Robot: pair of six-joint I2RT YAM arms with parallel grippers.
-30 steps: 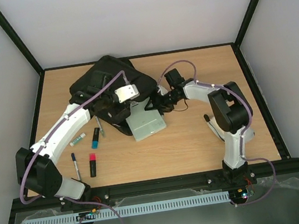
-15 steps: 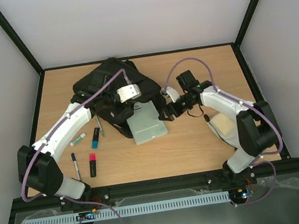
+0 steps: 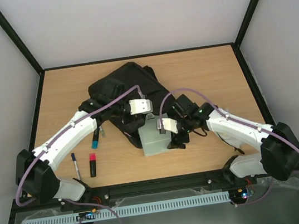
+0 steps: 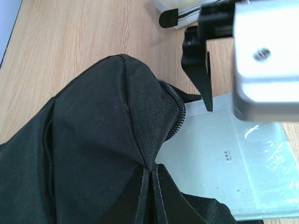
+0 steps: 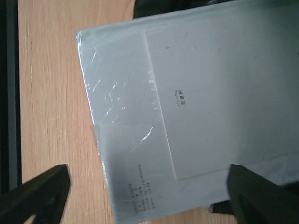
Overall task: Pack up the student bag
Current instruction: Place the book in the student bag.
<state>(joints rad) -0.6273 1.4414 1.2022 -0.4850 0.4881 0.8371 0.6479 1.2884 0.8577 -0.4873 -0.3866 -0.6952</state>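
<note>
Left gripper (image 4: pixel 150 179), fingers pressed together on a fold of black fabric of the student bag (image 3: pixel 126 84); right gripper (image 3: pixel 177 139), fingers spread wide, poised over a pale plastic-wrapped pack (image 3: pixel 154 136) with one finger beyond its near edge and the other over the pack itself, contact not discernible. The bag lies about the middle of the table (image 3: pixel 217 73), slightly left and far of centre. Its long axis runs roughly far to near, and its zip-edged mouth faces near and right, over the pack's far end.
</note>
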